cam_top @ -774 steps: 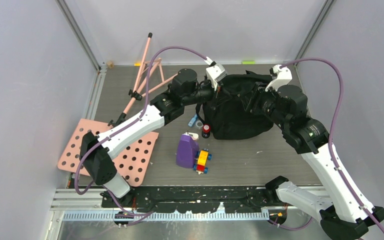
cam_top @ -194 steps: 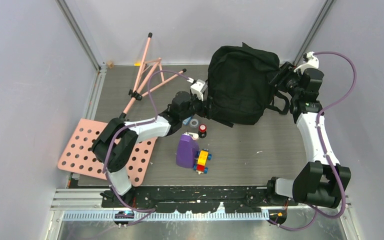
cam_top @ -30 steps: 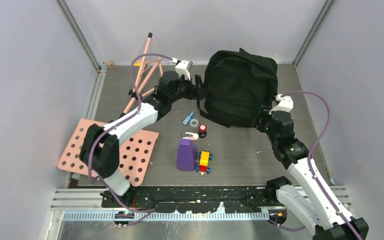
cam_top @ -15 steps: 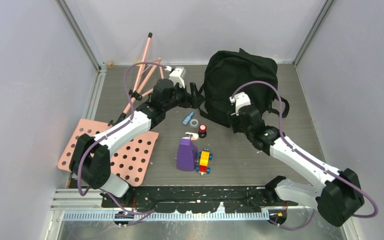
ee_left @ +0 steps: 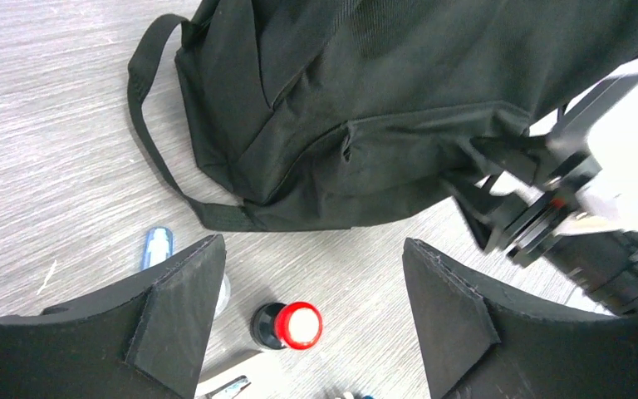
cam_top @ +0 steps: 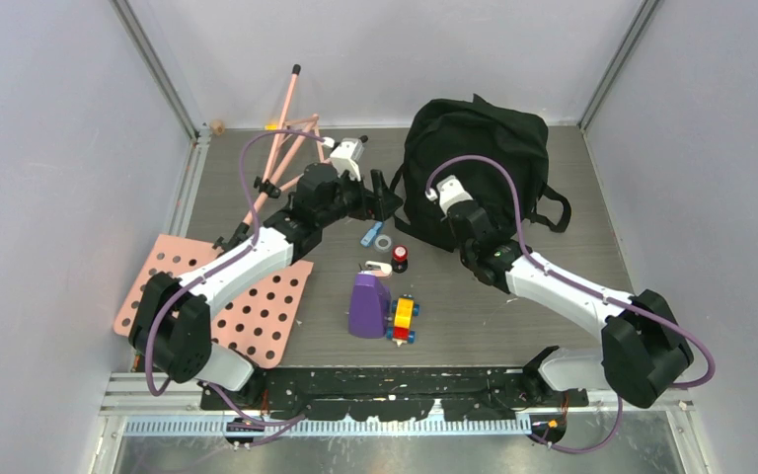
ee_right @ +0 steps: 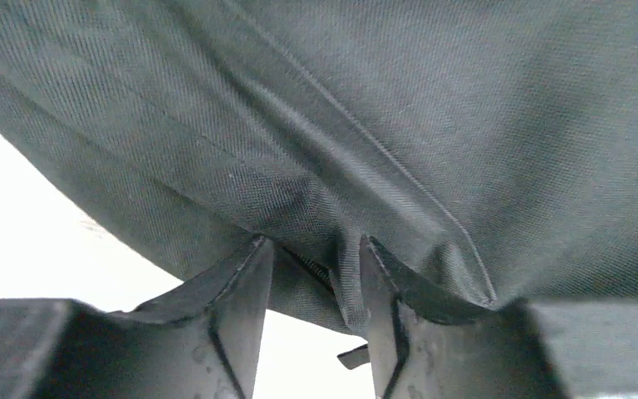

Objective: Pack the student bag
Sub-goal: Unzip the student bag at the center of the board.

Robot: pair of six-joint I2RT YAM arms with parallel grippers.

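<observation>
Well, the large black fabric backpack (cam_top: pixel 484 148) slumps at the grey surface's (cam_top: pixel 563 296) far side; reaching in low, the right claw (ee_right: pixel 316 246) is closing on a fold of it, and the left claw (ee_left: pixel 311 245) hovers spread just beside it.

- A large black soft fabric backpack (cam_top: pixel 489 148) sits slumped on the far part of the table (cam_top: pixel 474 316), right of centre, rounded and floppy.
- One shoulder strap (cam_top: pixel 556 209) loops out flat at its right.
- The right gripper (ee_right: pixel 314 253) is closing on a fold of its near lower seam.
</observation>
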